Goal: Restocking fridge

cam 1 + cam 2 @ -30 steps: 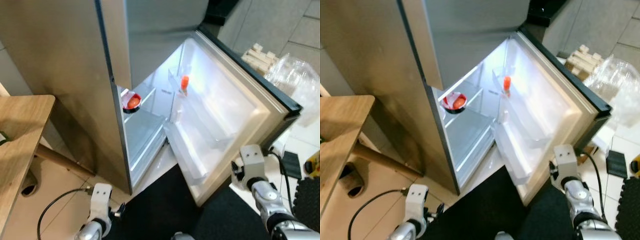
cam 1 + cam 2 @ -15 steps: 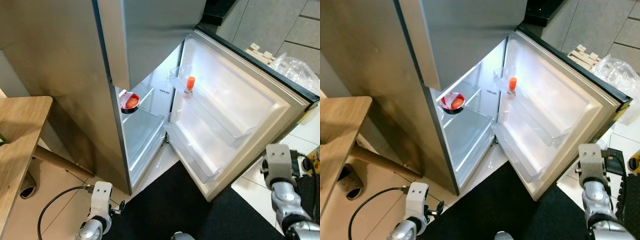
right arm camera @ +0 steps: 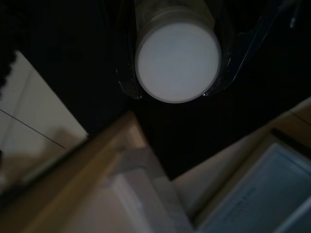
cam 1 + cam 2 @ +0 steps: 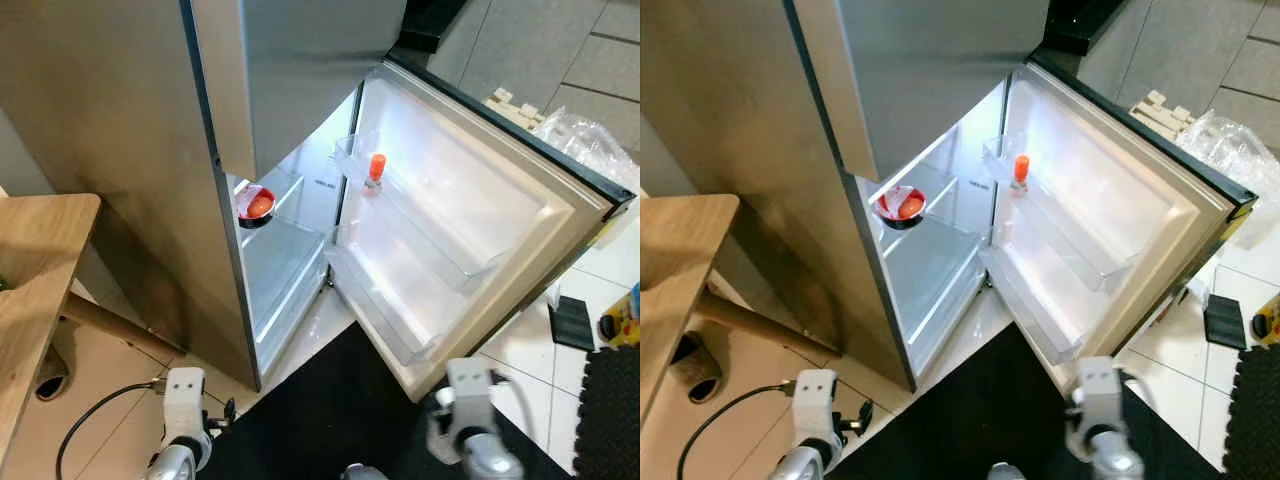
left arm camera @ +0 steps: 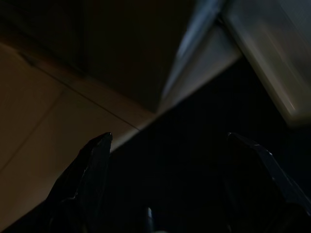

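- Inside the open steel fridge (image 4: pixel 130 150), a red bowl (image 4: pixel 256 204) holding orange food sits on the left shelf.
- On the far door rack (image 4: pixel 430 240) stands an orange-capped bottle (image 4: pixel 375 170).
- Near, the right gripper (image 3: pixel 177 73) clamps a white-lidded jar (image 3: pixel 177 60); the left gripper's (image 5: pixel 167 184) fingers hang apart.

Bowl (image 4: pixel 256 205) on fridge shelf (image 4: pixel 285 235); bottle (image 4: pixel 375 170) in door (image 4: pixel 460 210).

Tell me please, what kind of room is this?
Probably a home kitchen: an open fridge with a red bowl on its shelf, an orange-capped bottle in its door, a wooden table beside it, and a tiled floor.
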Tool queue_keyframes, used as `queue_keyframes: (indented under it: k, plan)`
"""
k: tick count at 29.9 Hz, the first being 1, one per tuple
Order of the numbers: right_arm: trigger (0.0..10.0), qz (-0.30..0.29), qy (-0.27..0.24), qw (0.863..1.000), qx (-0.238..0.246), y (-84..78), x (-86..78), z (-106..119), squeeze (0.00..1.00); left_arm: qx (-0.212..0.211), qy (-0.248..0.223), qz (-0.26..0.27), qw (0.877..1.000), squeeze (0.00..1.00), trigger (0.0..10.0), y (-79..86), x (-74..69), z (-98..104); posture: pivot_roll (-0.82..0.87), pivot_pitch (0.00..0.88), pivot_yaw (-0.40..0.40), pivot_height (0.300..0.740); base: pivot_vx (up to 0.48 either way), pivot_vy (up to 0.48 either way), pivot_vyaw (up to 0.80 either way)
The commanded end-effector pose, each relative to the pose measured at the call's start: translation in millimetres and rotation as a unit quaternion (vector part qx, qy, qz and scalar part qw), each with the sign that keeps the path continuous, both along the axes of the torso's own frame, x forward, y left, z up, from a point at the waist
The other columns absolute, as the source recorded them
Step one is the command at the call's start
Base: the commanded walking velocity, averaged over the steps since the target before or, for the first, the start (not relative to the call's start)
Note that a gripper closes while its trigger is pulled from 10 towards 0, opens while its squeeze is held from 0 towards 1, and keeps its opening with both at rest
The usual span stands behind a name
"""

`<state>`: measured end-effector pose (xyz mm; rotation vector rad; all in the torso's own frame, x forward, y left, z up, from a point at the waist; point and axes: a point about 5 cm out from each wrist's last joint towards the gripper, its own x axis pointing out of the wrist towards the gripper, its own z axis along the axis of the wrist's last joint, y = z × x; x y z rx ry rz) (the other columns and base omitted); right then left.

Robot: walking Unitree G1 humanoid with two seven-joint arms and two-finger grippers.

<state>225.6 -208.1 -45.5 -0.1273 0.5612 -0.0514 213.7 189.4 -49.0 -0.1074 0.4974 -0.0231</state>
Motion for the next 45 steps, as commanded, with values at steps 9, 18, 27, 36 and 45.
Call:
queue_keyframes:
  k: [9,18,27,36,45]
  plan:
    - [10.0,0.111,-0.005,0.993,-0.037,28.5,2.6,-0.5,0.00,-0.001,0.012,-0.012,1.000,0.00,10.0,-6.3,-2.7,-3.4,-0.13,0.101,-0.028,0.725,0.000,0.000,0.00]
    - [10.0,0.101,-0.005,0.994,-0.038,24.1,3.1,0.1,0.00,-0.007,0.022,-0.027,0.999,0.00,10.0,-13.6,-6.8,-7.1,-0.13,0.106,-0.026,0.725,0.000,0.000,0.00]
    - [10.0,0.107,-0.003,0.993,-0.046,25.4,1.2,-1.2,0.00,-0.008,0.020,-0.027,0.999,0.00,10.0,-14.2,-5.5,-6.4,-0.14,0.103,-0.017,0.725,0.000,-0.255,0.00]
    - [10.0,0.108,-0.004,0.993,-0.049,25.0,2.2,-0.5,0.00,-0.011,0.017,-0.028,0.999,0.00,10.0,-15.3,-3.0,-5.1,-0.14,0.103,-0.020,0.725,0.000,-0.480,0.00]
    - [10.0,0.109,-0.005,0.993,-0.051,24.6,3.0,0.1,0.00,-0.018,0.018,-0.008,1.000,0.00,10.0,-12.9,-4.4,-5.8,-0.14,0.104,-0.021,0.725,0.000,-0.086,0.00]
